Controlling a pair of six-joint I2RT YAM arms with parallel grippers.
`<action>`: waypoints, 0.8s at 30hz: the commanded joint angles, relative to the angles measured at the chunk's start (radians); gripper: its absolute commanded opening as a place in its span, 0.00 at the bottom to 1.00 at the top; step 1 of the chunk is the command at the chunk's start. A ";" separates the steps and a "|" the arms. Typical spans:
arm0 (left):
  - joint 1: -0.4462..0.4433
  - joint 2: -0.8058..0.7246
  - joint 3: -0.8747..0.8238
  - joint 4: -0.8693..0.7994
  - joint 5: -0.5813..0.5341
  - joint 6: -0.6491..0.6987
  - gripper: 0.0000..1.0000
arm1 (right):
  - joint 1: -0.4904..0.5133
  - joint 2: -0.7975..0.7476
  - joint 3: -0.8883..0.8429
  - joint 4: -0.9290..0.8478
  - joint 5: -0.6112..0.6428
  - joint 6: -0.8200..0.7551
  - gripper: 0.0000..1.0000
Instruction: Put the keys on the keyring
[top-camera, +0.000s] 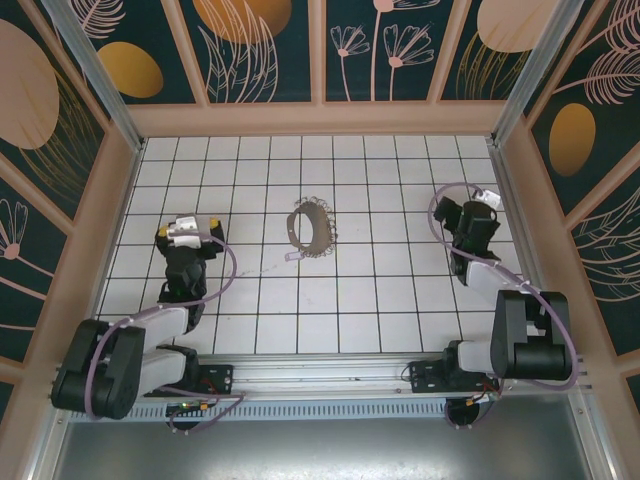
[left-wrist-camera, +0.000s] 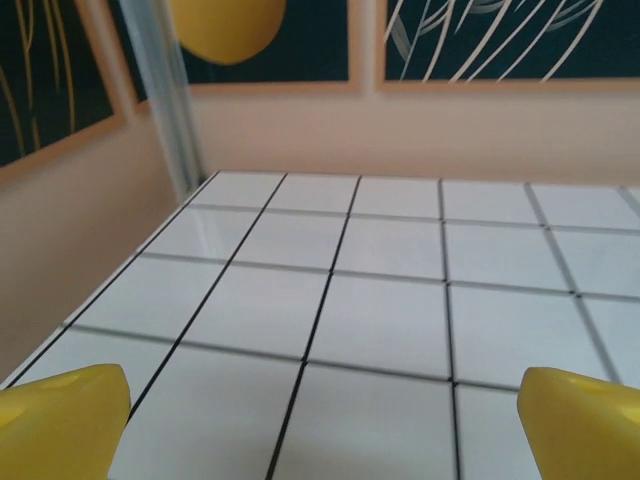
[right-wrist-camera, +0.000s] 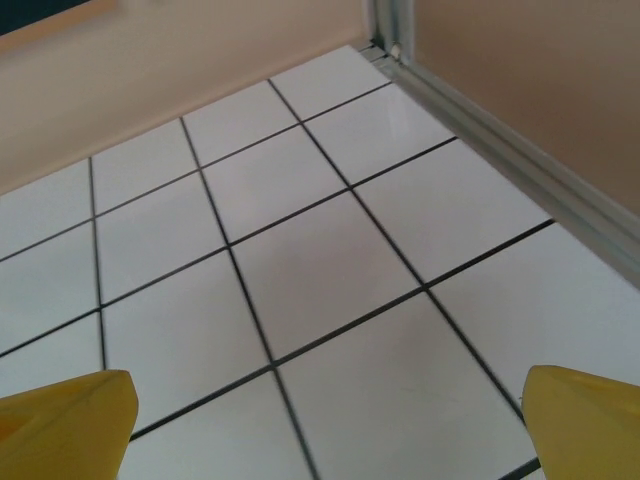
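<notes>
As both claws stand with their jaws wide apart and empty, neither of them touches any thing of the task. On the top view the keyring (top-camera: 311, 227) lies flat on the white tiled floor (top-camera: 390, 290), near the middle of it and a little toward the far wall. The key (top-camera: 293, 256) with its pale lilac tag lies just beside the near-left part of the ring's rim. Whether it touches the rim or hangs on it is too small to tell.

The left gripper (top-camera: 190, 230) is at the left side of the floor, well apart from the ring, which lies to its right at about the same depth. The right gripper (top-camera: 478, 204) is at the right side, close to the right wall. It is also well apart from the ring, which lies to its left and slightly nearer to the arm bases. So the ring and the key lie between the two claws, somewhat closer to the left one.

On the left wrist view the yellow fingertips (left-wrist-camera: 60, 420) sit at the two lower corners, with white tiles between them. On the right wrist view the yellow fingertips (right-wrist-camera: 585, 415) stand the same way, over tiles beside the metal rail (right-wrist-camera: 500, 160) at the foot of the wall.
</notes>
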 joint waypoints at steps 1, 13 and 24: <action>0.035 0.070 -0.031 0.260 0.032 0.019 0.99 | -0.013 0.021 -0.065 0.264 0.008 -0.071 0.99; 0.158 0.299 0.066 0.272 0.288 -0.031 0.99 | -0.016 0.205 -0.279 0.755 -0.314 -0.208 0.99; 0.183 0.304 0.080 0.255 0.297 -0.057 0.99 | 0.004 0.217 -0.261 0.744 -0.243 -0.206 0.99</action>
